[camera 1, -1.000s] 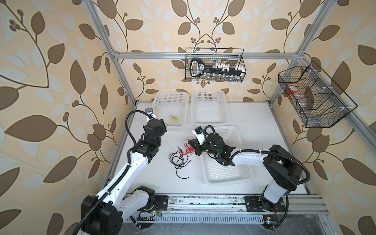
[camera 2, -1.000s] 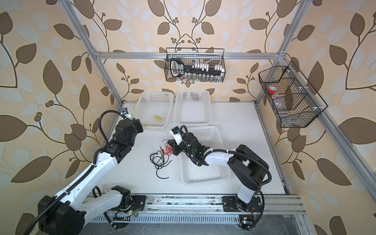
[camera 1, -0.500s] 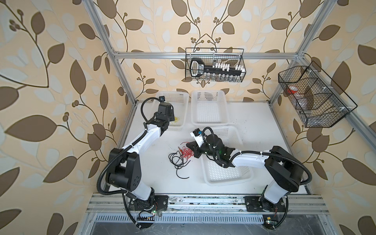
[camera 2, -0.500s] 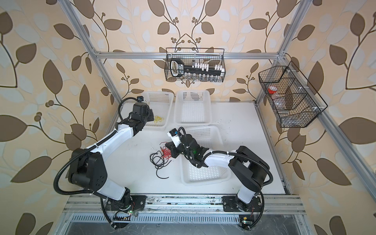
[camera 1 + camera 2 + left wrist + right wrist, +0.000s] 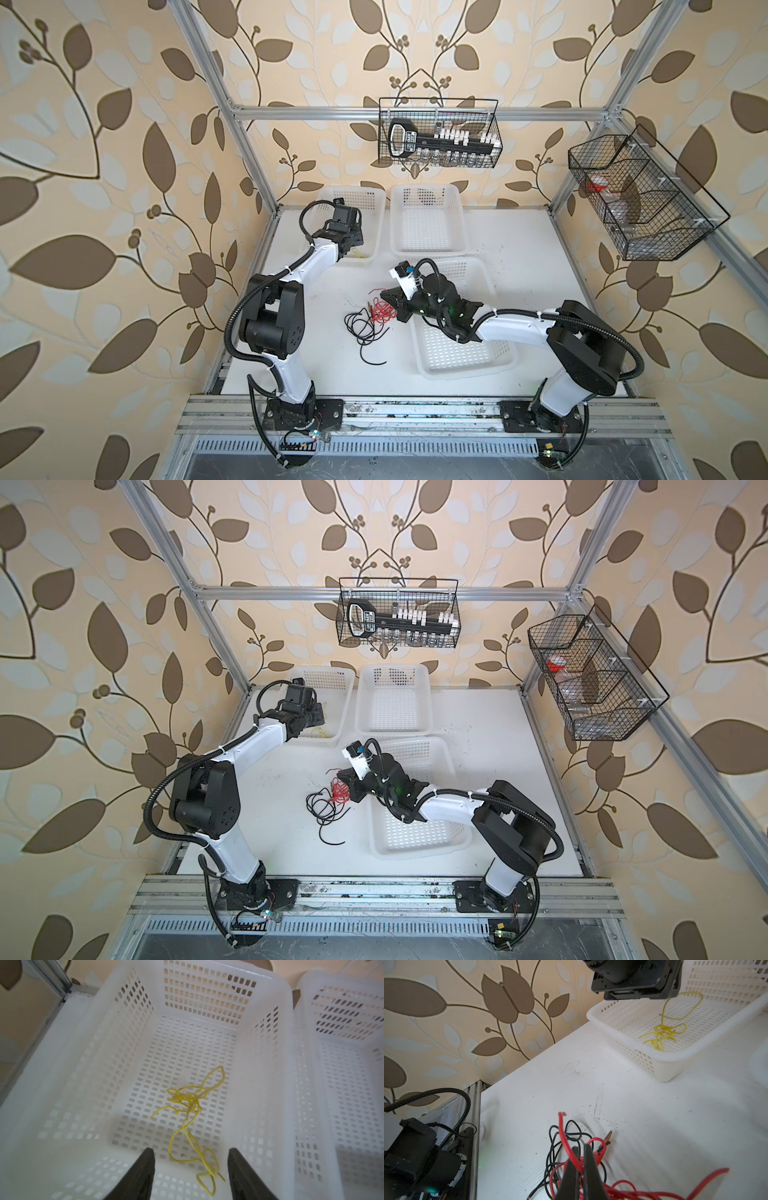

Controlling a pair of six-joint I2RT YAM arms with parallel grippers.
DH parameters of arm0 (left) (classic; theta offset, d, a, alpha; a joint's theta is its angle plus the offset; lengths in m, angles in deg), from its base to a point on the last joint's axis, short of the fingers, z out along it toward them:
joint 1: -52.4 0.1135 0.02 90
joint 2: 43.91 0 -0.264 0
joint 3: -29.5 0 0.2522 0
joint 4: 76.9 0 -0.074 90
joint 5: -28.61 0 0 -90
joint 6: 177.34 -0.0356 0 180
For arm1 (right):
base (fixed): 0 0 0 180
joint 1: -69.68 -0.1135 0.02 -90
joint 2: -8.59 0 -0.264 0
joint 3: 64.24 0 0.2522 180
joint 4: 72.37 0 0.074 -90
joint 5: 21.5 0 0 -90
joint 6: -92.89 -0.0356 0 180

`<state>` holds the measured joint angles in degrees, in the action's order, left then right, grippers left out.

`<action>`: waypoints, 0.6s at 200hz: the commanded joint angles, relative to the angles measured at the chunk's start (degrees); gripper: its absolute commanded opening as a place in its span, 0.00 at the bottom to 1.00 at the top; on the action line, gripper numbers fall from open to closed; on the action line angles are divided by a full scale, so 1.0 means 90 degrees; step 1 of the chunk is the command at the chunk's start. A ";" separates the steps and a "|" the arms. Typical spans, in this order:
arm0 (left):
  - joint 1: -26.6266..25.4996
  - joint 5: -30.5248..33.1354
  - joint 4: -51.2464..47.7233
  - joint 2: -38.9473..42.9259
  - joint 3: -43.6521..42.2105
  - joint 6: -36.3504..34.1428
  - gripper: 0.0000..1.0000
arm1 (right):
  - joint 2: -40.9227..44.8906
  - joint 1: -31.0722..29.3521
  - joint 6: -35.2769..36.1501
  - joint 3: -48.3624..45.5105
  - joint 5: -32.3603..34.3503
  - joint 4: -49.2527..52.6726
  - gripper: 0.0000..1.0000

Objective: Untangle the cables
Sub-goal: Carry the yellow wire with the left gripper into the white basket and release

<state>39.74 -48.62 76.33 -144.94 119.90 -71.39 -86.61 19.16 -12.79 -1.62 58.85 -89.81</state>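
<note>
Right wrist view cuts off the red cable [image 5: 562, 1132] pinched in the closed right gripper [image 5: 581, 1147], tangled with black cable [image 5: 550, 1132] on the table [image 5: 550, 1076]; the left gripper [image 5: 191, 1150] gapes wide over the basket [image 5: 68, 1068] holding yellow cable [image 5: 187, 1097].

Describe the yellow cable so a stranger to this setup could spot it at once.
On the white table, find the white basket in the back left corner, under the left gripper. The yellow cable is a thin curly wire inside it, alone; the red cable and black cable lie tangled on the table.
</note>
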 commanded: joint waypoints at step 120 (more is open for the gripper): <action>-0.0627 -0.0566 -0.0458 0.2274 -0.0948 -0.0011 0.99 | -0.0300 0.0213 -0.0277 0.0551 -0.0557 0.0342 0.00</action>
<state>35.69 -54.23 74.05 -129.51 114.27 -71.78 -88.27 20.84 -14.95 0.72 56.24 -87.78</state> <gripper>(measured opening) 0.989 0.048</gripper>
